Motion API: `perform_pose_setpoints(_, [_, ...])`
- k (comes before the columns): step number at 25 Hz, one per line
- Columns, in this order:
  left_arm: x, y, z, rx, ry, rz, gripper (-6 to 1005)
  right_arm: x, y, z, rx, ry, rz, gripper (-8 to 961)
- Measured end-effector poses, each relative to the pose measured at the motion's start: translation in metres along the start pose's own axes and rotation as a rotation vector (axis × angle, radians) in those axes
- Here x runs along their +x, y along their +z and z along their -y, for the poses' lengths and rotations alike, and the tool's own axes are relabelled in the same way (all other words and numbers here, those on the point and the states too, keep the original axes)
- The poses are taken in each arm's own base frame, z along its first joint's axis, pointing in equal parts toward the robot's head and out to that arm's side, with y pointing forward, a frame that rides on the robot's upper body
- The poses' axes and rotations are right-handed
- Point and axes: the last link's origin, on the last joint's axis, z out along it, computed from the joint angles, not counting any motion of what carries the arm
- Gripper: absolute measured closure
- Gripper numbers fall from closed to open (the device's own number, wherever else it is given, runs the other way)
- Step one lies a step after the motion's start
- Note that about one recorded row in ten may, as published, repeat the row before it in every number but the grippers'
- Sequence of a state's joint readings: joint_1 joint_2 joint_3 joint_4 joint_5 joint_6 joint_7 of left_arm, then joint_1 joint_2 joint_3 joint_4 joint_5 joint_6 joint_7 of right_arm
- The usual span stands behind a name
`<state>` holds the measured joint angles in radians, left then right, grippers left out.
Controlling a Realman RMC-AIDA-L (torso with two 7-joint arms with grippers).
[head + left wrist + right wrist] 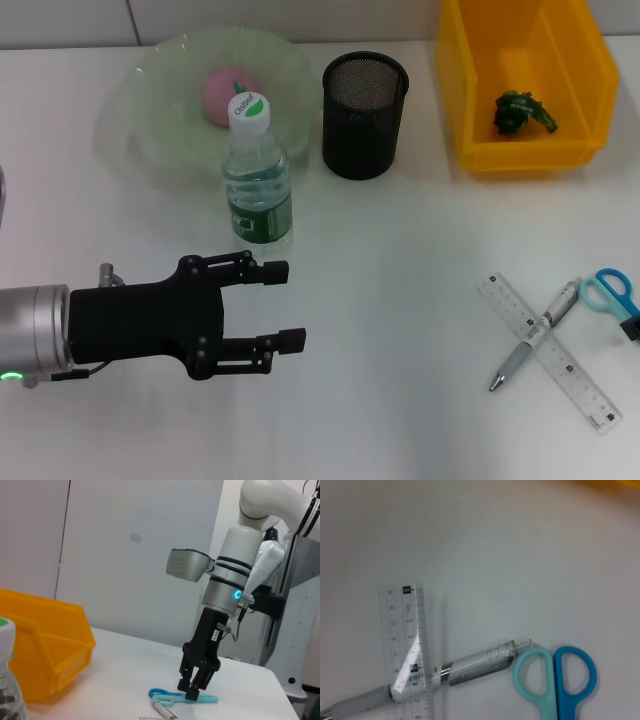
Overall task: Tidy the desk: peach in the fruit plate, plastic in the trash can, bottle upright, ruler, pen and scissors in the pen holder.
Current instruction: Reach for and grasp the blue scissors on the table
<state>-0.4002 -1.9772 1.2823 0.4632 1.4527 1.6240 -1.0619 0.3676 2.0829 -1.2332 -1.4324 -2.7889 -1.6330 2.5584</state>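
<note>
My left gripper (283, 305) is open and empty, low over the table in front of the upright water bottle (258, 175). The pink peach (228, 95) lies in the pale green fruit plate (150, 90). The green plastic (522, 112) lies in the yellow bin (470, 90). The clear ruler (548, 352) and the pen (535, 335) lie crossed at the right, with the blue scissors (610, 292) beside them. The right wrist view shows the ruler (410, 645), pen (475, 662) and scissors (555, 680). My right gripper (190, 690) stands down on the scissors (162, 695).
The black mesh pen holder (365, 115) stands upright between the plate and the yellow bin. The bottle stands just in front of the plate's rim. The table's right edge is close behind the scissors in the left wrist view.
</note>
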Motion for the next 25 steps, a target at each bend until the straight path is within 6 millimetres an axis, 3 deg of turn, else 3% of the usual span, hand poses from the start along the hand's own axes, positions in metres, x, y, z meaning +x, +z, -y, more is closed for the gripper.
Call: perform_pose_setpoints(25, [-0.0004, 0.0016, 0.0011, 0.007, 0.004, 0.003, 231, 0.0021, 0.0054, 0.0007, -0.006, 0.01, -0.013, 699])
